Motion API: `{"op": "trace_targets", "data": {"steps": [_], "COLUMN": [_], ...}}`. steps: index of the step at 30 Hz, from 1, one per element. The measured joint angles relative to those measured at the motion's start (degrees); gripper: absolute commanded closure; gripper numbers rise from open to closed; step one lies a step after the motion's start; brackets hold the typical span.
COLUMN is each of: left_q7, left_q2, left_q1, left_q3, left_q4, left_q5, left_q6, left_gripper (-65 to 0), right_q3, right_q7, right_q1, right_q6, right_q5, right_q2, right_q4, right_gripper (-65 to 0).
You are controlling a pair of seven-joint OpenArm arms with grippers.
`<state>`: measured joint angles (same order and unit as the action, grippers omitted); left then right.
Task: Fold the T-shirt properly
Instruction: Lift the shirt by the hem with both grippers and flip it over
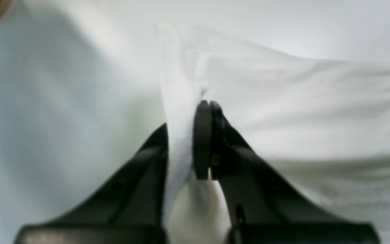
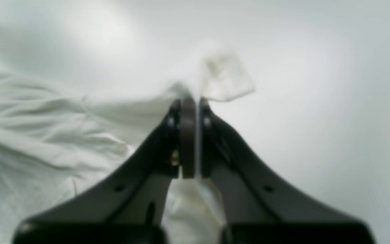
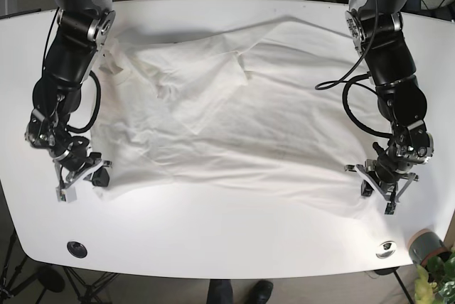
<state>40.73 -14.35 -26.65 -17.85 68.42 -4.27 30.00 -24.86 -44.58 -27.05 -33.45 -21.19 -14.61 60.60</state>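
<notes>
Two jaws pinching one T-shirt [image 3: 234,119]

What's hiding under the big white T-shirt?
Only the white table shows around the T-shirt. The cloth covers everything beneath, so anything else there can't be seen. The left gripper and right gripper each pinch a near edge.

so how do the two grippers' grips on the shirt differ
The left gripper pinches a broad fold of the shirt, which drapes over one of its fingers; the right gripper pinches only a thin edge, with a small corner poking past its tips. The left grips the shirt's base-view right corner, the right its left. Both are shut on cloth well above the table.
</notes>
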Motion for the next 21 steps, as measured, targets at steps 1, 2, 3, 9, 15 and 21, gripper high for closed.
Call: {"op": "trace_targets", "data": {"steps": [1,2,3,9,15,21], "left_q7": [0.0,0.0,0.0,2.2,3.0,3.4], "left_q2": [0.0,0.0,0.0,0.2,0.0,0.0], "left_q1": [0.0,0.0,-0.2,-4.9,-9.4,-14.2], "left_q3": [0.0,0.0,0.0,0.0,0.0,0.0], "left_q4": [0.9,1.7,2.4,4.0,5.4,6.2], "left_q5": [0.0,0.0,0.0,0.0,-0.2,-0.2], "left_q6": [0.0,0.0,0.0,0.0,0.0,0.1], "left_gripper": [0.0,0.0,0.0,0.0,0.0,0.0], "right_q3": [1.4,2.6,3.7,7.7,8.0,8.0], "right_q7": [-0.1,0.0,0.2,-0.3,-4.1,-8.2], "right_q1": [-1.1,-2.2,-3.1,-9.5,-18.0,-28.0], "right_q6": [0.04,0.0,-0.02,-0.15,-0.44,-0.48], "right_q5": [0.0,-0.3,-0.5,-1.0,-0.2,-0.3], "right_q2": [-0.8,-1.3,-1.9,-4.3,-6.4,-7.2], "right_q4": [0.0,0.1,0.1,0.1,-0.2,-0.1], "right_gripper": [0.0,0.0,0.0,0.0,0.0,0.0]}}
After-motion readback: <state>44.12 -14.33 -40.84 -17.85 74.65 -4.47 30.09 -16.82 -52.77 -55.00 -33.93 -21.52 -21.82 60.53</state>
